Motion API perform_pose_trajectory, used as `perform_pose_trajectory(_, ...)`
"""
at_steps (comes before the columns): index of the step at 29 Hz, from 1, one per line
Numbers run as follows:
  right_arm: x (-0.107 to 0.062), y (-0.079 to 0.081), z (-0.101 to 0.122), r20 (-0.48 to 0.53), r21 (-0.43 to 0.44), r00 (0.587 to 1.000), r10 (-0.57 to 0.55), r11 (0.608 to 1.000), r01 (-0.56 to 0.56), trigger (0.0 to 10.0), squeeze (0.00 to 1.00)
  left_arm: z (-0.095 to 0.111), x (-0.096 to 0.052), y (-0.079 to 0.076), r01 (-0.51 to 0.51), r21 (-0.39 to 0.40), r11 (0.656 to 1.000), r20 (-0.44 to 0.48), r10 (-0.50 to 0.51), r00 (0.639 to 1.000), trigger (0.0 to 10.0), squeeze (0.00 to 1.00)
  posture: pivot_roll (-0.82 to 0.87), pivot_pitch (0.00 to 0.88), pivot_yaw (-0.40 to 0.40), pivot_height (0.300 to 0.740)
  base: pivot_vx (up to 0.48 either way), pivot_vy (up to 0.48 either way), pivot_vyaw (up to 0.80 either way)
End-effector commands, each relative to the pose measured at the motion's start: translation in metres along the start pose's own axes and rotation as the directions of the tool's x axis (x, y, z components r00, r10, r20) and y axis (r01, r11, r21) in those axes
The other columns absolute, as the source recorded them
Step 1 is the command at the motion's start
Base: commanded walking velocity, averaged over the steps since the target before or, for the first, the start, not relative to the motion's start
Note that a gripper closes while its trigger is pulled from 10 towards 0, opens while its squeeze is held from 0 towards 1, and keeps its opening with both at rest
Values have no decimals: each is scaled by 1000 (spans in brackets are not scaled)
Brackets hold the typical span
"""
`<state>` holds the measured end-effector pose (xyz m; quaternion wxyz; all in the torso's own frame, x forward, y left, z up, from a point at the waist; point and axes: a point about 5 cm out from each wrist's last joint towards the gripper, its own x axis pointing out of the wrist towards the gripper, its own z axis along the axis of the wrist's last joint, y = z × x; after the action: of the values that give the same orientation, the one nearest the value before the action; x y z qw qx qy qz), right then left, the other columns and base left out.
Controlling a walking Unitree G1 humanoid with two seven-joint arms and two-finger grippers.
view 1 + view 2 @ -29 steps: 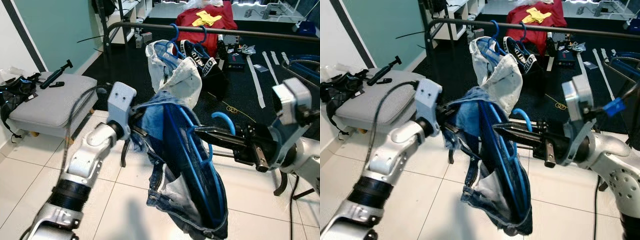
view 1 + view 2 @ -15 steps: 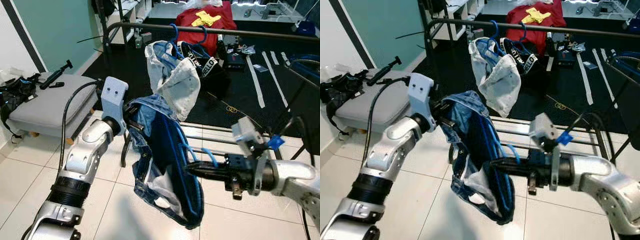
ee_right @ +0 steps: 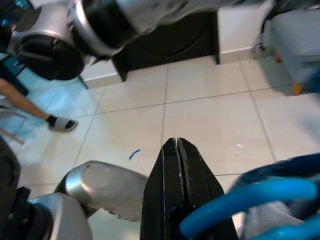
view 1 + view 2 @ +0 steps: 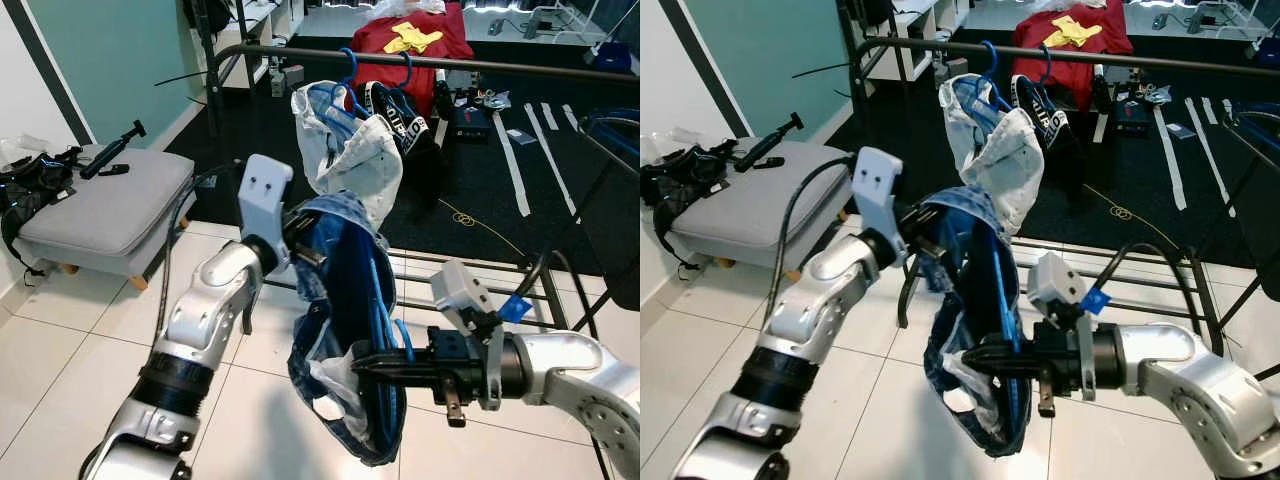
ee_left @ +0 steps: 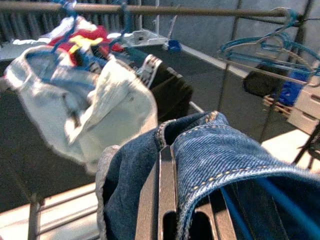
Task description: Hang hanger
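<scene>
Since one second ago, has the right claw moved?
Yes. The right claw has dropped from about the middle of the jeans to well below it, near the jeans' lower end.

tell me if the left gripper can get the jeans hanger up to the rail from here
Probably not. The left gripper holds the jeans below the rail, in front of the white garment. Free rail lies right of the hung clothes, but the right gripper is clamped low on the blue hanger.
</scene>
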<state>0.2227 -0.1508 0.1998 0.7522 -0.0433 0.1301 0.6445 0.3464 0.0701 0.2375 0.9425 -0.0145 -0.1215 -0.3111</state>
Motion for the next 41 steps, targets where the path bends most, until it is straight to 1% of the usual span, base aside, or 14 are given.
perform_pose_trajectory(1,5,6,1,-8,-25,999,37,999,-37,0,0,11,6,0,10,20,1000,50,-11,999,10000,0,-77,110,73,740,0,0,0)
perform_pose_trajectory(7,5,10,2,-5,-28,999,46,999,-46,0,0,13,9,12,-18,72,997,47,14,999,10000,0,-79,112,82,740,0,0,0)
perform_pose_trajectory(9,5,10,2,-5,-28,999,46,999,-46,0,0,13,9,12,-18,72,997,47,14,999,10000,0,-79,112,82,740,0,0,0)
perform_pose_trajectory(11,2,14,11,18,-51,998,54,997,-53,0,0,9,8,22,-45,116,992,19,43,999,10000,0,-83,112,86,740,0,0,0)
perform_pose_trajectory(13,2,14,11,18,-51,998,54,997,-53,0,0,9,8,22,-45,116,992,19,43,999,10000,0,-83,112,86,740,0,0,0)
perform_pose_trajectory(15,-1,17,15,10,-66,998,69,995,-69,0,0,5,7,28,-58,134,989,0,59,998,10000,0,-85,113,87,740,0,0,0)
perform_pose_trajectory(20,6,25,3,-71,-46,990,124,991,-128,0,0,5,11,22,-33,123,992,3,32,999,10000,0,-91,113,86,740,0,0,0)
perform_pose_trajectory(26,12,29,-3,-96,-30,983,155,987,-159,0,0,6,14,16,-8,114,993,10,7,1000,10000,0,-91,114,86,740,0,0,0)
perform_pose_trajectory(31,6,29,12,-20,-56,989,149,987,-150,0,0,-2,15,17,-1,123,992,-16,3,1000,10000,0,-94,119,90,740,0,0,0)
perform_pose_trajectory(32,-1,29,20,16,-73,991,135,988,-133,0,0,-7,13,22,-11,133,991,-39,16,999,10000,0,-97,121,93,740,0,0,0)
perform_pose_trajectory(33,-1,29,20,16,-73,991,135,988,-133,0,0,-7,13,22,-11,133,991,-39,16,999,10000,0,-97,121,93,740,0,0,0)
perform_pose_trajectory(36,-15,33,34,69,-108,990,120,988,-112,0,0,-26,7,35,-43,153,987,-119,62,991,10000,0,-100,122,98,740,0,0,0)
perform_pose_trajectory(39,-16,35,36,78,-115,988,130,986,-121,0,0,-34,5,38,-50,159,986,-153,75,985,10000,0,-102,121,101,740,0,0,0)
perform_pose_trajectory(41,-15,38,39,92,-123,984,155,982,-144,0,0,-48,1,42,-60,165,984,-210,94,973,10000,0,-101,121,103,740,0,0,0)
